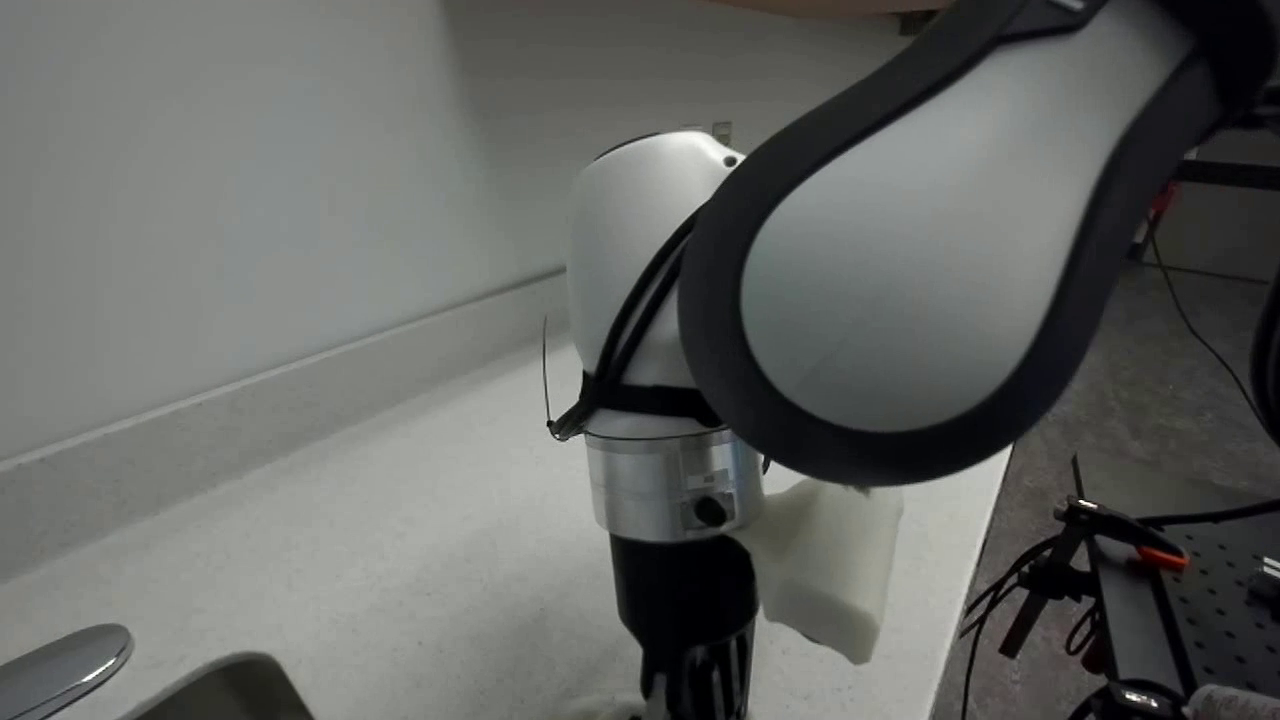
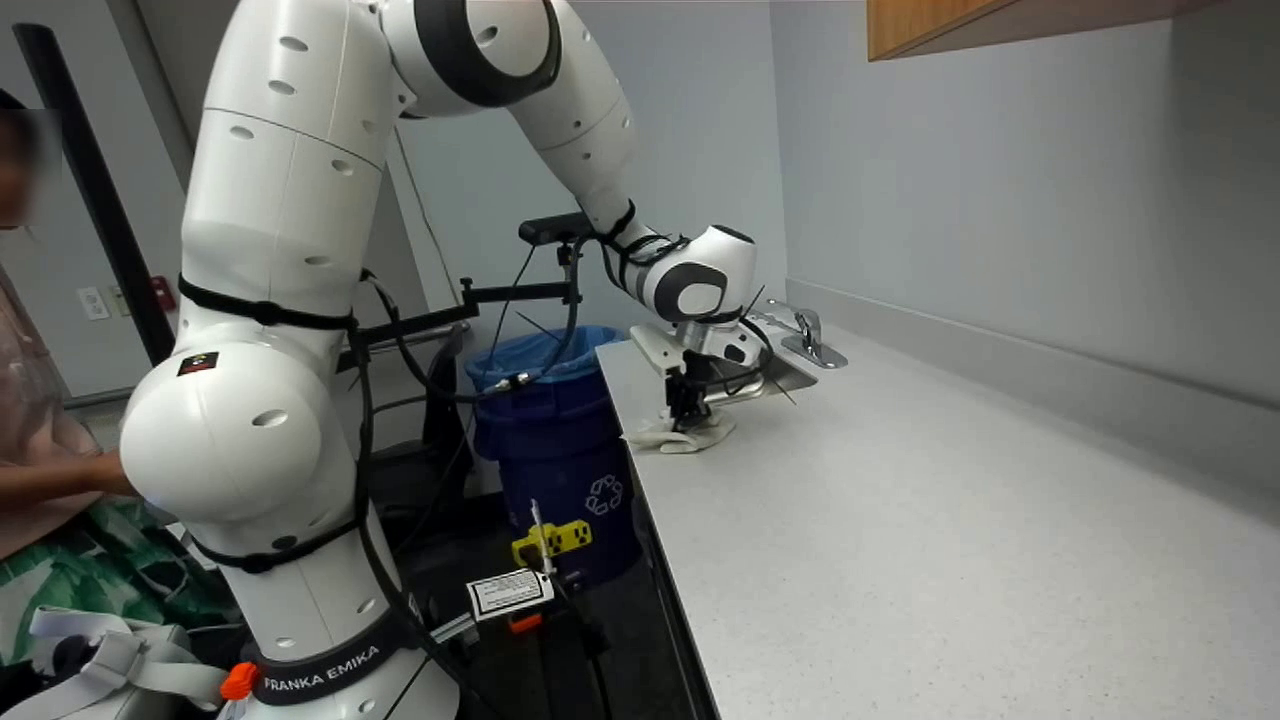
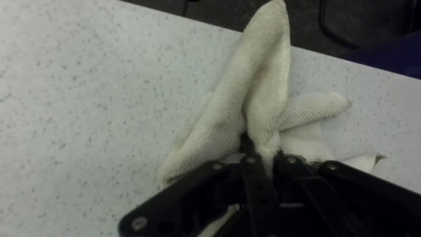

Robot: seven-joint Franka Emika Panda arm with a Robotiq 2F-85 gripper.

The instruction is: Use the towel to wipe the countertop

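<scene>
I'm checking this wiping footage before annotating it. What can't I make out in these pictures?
Counter under the towel: covered by the cloth in the wrist view, so dirt there can't be judged.
The towel's pinched part: partly hidden by the jaws in the wrist view.
Sink: cut off by the bottom edge in an exterior view.
Person's face: blurred, and cut off by the left edge, in an exterior view.
Tag: print too small to read in an exterior view.

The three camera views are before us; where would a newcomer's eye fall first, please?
Probably on the big white arm, standing beside the countertop in an exterior view. Next, in the wrist view, comes the crumpled cream towel, lying on the countertop and pinched in the black gripper.
</scene>
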